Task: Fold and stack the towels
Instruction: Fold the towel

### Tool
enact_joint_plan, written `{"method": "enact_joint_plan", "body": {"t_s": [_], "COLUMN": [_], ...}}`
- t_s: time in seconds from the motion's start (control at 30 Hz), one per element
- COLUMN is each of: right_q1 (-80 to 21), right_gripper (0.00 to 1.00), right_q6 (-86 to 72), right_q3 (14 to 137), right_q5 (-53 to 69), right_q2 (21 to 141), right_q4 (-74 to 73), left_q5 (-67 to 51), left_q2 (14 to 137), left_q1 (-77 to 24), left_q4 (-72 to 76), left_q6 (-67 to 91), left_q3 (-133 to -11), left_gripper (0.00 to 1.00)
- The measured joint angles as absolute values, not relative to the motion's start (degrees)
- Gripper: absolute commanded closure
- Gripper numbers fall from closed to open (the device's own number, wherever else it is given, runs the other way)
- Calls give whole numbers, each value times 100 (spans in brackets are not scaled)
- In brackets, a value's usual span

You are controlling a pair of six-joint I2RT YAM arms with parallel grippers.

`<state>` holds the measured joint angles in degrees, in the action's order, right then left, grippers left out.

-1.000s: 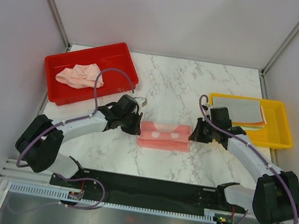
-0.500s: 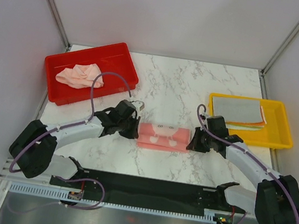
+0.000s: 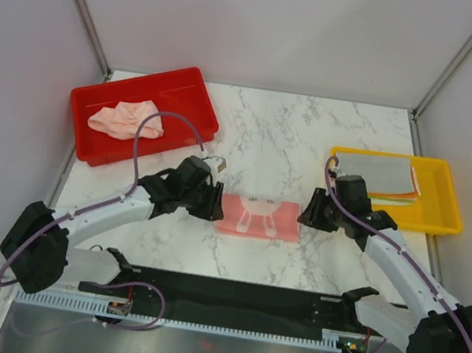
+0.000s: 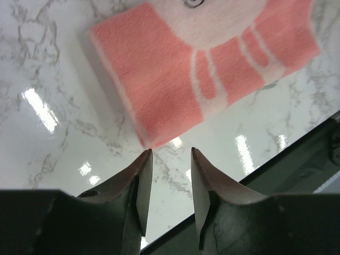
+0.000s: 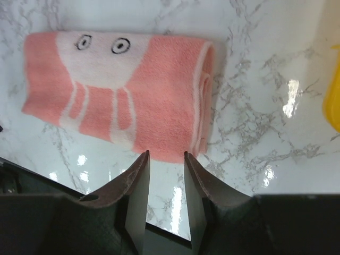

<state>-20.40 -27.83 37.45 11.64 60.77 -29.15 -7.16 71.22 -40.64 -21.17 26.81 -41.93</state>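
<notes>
Toward the near edge of the marble desk (image 3: 296, 132), a folded pink towel with a white bunny (image 3: 258, 216) lies flat between the left tool (image 4: 171, 151) and right tool (image 5: 166, 153), both spread and empty just off its short ends. Light, soft and floppy, it likely wants a pinch through all layers at the doubled right end. Farther back, a crumpled peach-pink cloth (image 3: 125, 118) sits in the red plastic tray (image 3: 180, 102) at the far-left corner.

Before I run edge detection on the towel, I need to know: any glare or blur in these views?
Left wrist: lamp reflections on the glossy marble table beside the pink towel, which is itself sharp. Right wrist: similar bright spots on the marble, none on the towel. Top external: even, soft light, no glare near the towel.
</notes>
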Motion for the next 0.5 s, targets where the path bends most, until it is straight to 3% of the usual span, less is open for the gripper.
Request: {"method": "enact_joint_plan", "body": {"t_s": [0.2,0.5], "right_q1": [-2108,-2154], "right_gripper": [61,64], "right_q6": [-2989,-3315], "right_q3": [3865,2783], "right_q5": [1382,1579], "right_q2": [6289,6779], "right_q4": [-2423,-1712], "left_q5": [-1245,-1280], "left_q2": [7253,7817], "left_q1": [-4086,-4193], "left_q4": [-1557,-1238], "left_q6": [3011,3428], "left_q3": [-4252,-3489], "left_gripper": [59,59]}}
